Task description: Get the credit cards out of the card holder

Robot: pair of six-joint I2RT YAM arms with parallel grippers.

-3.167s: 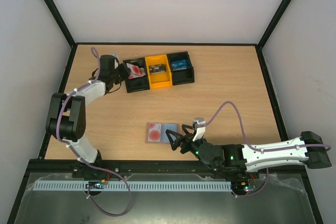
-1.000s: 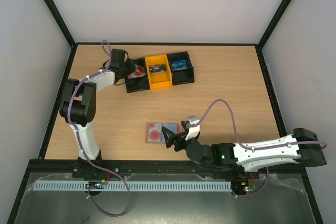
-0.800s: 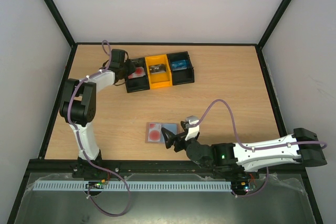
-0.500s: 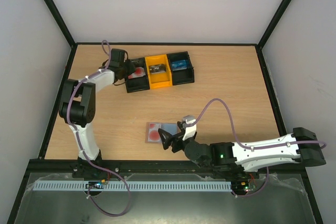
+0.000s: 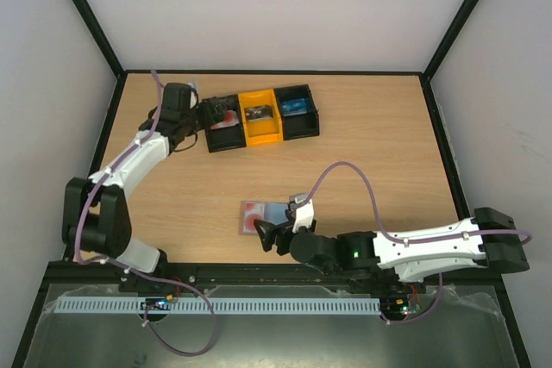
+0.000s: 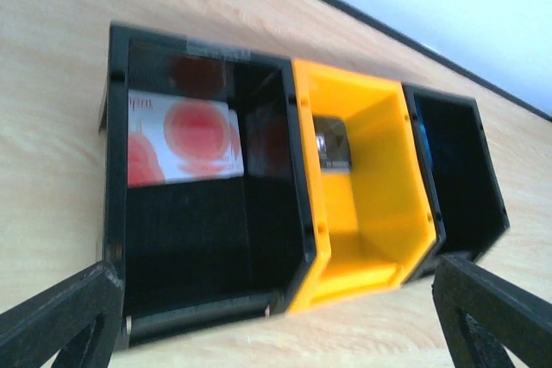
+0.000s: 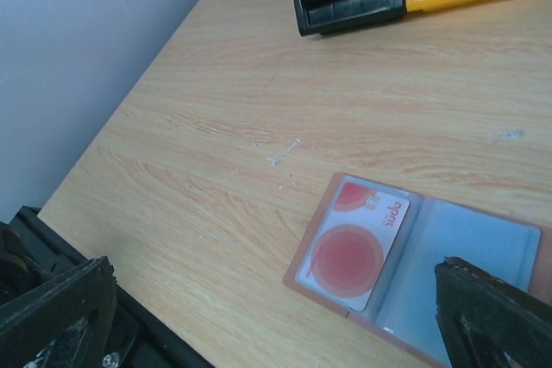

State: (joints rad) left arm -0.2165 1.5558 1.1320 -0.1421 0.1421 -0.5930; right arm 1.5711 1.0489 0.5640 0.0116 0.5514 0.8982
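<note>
The card holder (image 7: pixel 448 273) lies open on the table, blue-grey inside with a pinkish-brown rim. A pale credit card with a red round mark (image 7: pixel 358 243) sits in its left pocket. My right gripper (image 7: pixel 276 325) hovers open just near of the holder (image 5: pixel 267 213), nothing between its fingers. A second pale card with red marks (image 6: pixel 181 140) lies in the tray's left black compartment (image 6: pixel 116 213). My left gripper (image 6: pixel 276 333) stands open just left of that compartment, empty. In the top view this gripper (image 5: pixel 205 115) is by the card (image 5: pixel 226 117).
The three-compartment tray (image 5: pixel 259 131) stands at the back of the table. A small dark object lies in its yellow middle bin (image 6: pixel 379 170), and something blue in the right black bin (image 5: pixel 293 107). Black frame rails edge the table (image 5: pixel 99 161).
My left gripper has opened, let the card drop into the black compartment, and risen a little. The right gripper has slid left along the holder's near edge.
</note>
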